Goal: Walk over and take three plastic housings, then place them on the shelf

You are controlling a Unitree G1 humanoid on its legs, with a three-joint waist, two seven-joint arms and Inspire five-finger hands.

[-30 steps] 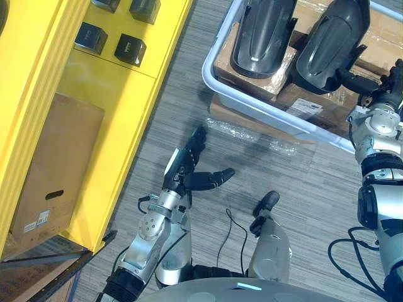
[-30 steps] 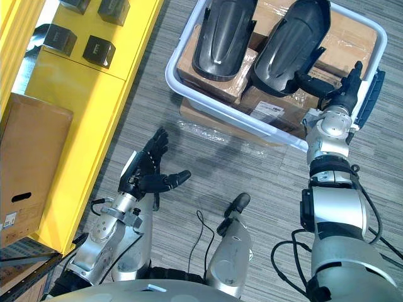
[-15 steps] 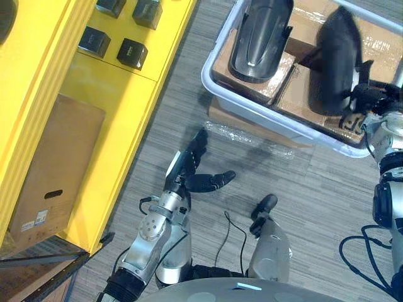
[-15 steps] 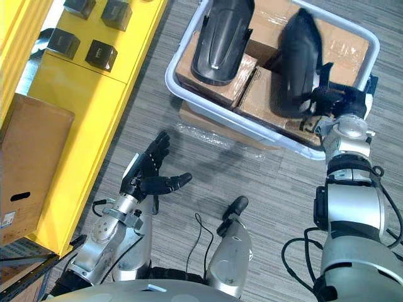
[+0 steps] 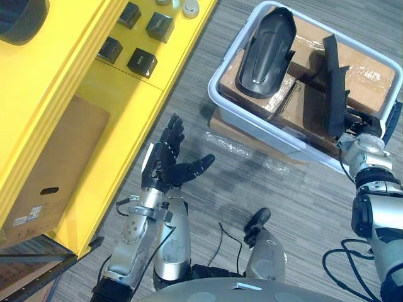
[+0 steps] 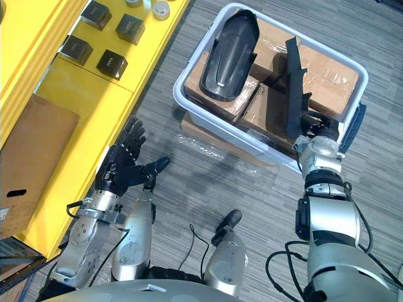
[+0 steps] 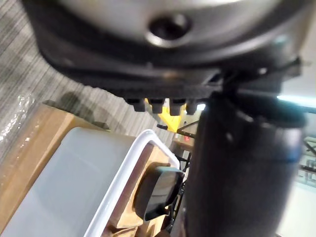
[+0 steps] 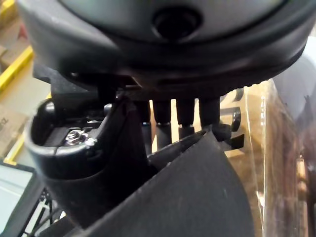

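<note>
Shelving (image 5: 94, 88) in yellow stands at our far left, then our left robot hand (image 5: 162, 167) hovers over the floor (image 5: 302, 201) with fingers spread, one flat housing (image 5: 264, 47) lies in the white bin (image 5: 252, 129), and our right robot hand (image 5: 357, 124) pinches the second housing (image 5: 330, 75), tipped on edge in the bin's right half.

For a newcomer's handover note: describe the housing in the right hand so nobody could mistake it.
Find the pale tub beside the yellow shelf. Of two dark housings on the cardboard boxes inside, it is the upright housing, gripped by the right hand; it stands on edge like a thin blade, while the flat housing lies broad.
</note>
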